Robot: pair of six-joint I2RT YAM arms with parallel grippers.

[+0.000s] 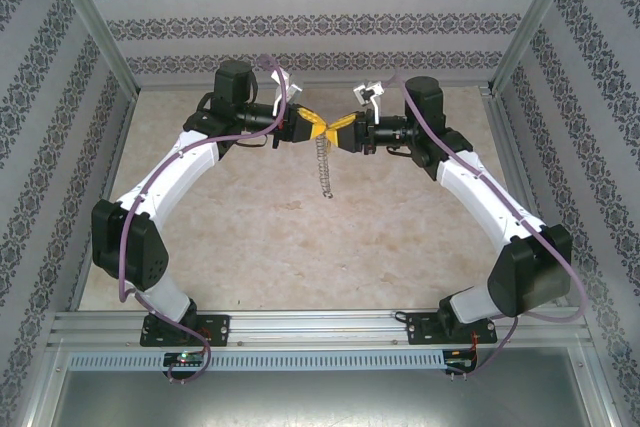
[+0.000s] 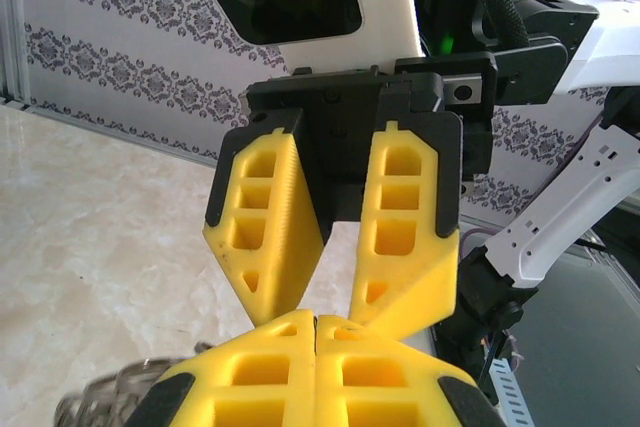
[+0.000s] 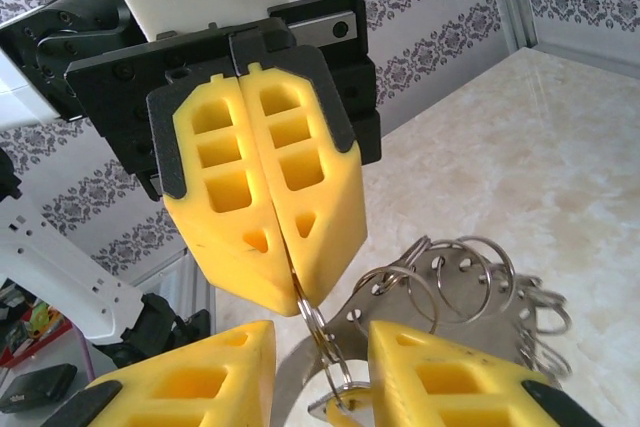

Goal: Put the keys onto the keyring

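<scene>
Fingers (image 3: pixel 225 197) of the left gripper (image 3: pixel 284 285) are pressed flat together. In the right wrist view their tips pinch one wire loop of the keyring (image 3: pixel 455 272). From that pinch the rest of the keyring hangs free as a long strand. In the top view it runs from where both arms meet toward the near edge, above the table (image 1: pixel 250 257), so I judge its long axis to be roughly upright. To its right, the right gripper (image 2: pixel 322 282) faces the left one tip to tip. Its jaws stand apart, one finger either side of the top loops, with a gap showing on both sides. I cannot pick out the key for certain; a small tab (image 3: pixel 335 409) low between the right fingers may be it.
</scene>
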